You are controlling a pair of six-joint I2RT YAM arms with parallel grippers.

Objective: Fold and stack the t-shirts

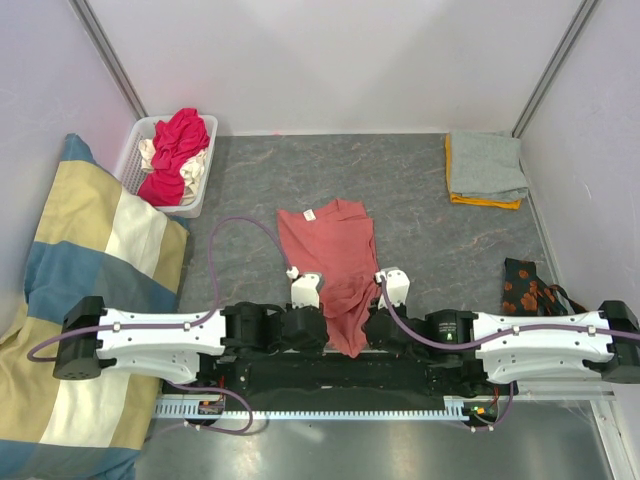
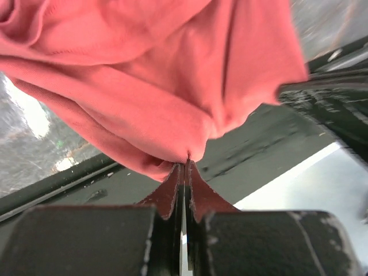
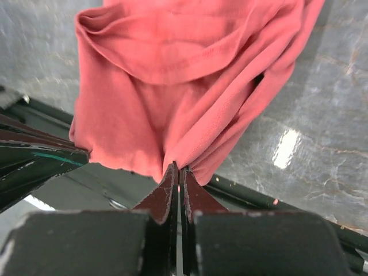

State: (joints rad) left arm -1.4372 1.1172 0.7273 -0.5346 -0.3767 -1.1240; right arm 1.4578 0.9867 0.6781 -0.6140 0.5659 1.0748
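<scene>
A salmon-pink t-shirt (image 1: 330, 255) with a small white neck label (image 1: 309, 214) lies bunched lengthwise at the table's near middle, its lower end hanging over the arm bases. My left gripper (image 1: 308, 290) is shut on the shirt's left edge; the pinched cloth (image 2: 172, 103) shows in the left wrist view. My right gripper (image 1: 388, 288) is shut on the right edge; the cloth (image 3: 172, 103) shows in the right wrist view. A folded grey shirt (image 1: 486, 165) lies on a folded orange one (image 1: 486, 202) at the far right. Magenta-red (image 1: 178, 150) and cream (image 1: 149, 153) shirts fill the basket.
The white lattice basket (image 1: 135, 150) stands at the far left corner. The big striped cushion (image 1: 90, 290) lies along the left side. A dark cloth with orange flowers (image 1: 522, 286) lies at the right, near the right arm. White walls close the table.
</scene>
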